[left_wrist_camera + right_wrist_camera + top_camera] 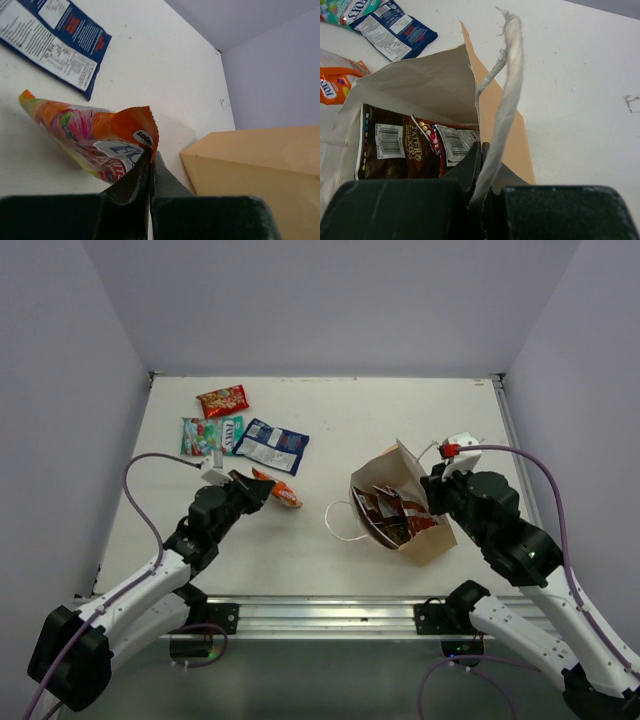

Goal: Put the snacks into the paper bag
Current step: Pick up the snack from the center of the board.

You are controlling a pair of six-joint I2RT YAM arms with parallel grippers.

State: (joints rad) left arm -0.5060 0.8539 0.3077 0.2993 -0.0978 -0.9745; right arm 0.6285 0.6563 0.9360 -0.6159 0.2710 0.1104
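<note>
Grasp: left pincer (151,154) is clamped on one corner of orange packet (92,131), presumably to carry it bagward. Meanwhile right pincer (480,150) is pressed onto paper bag (420,85) rim by cord handle (512,75), apparently propping the mouth open leftward. Inside lie brown packets (395,150). Far-left on white tabletop (400,415): red packet (222,399), teal packet (200,436), blue-white packet (272,445). Pale walls (320,300) on three sides.

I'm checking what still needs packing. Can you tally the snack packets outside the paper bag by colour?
red packet: 1
teal-green packet: 1
blue-white packet: 1
orange packet, held by the left gripper: 1
Total: 4
</note>
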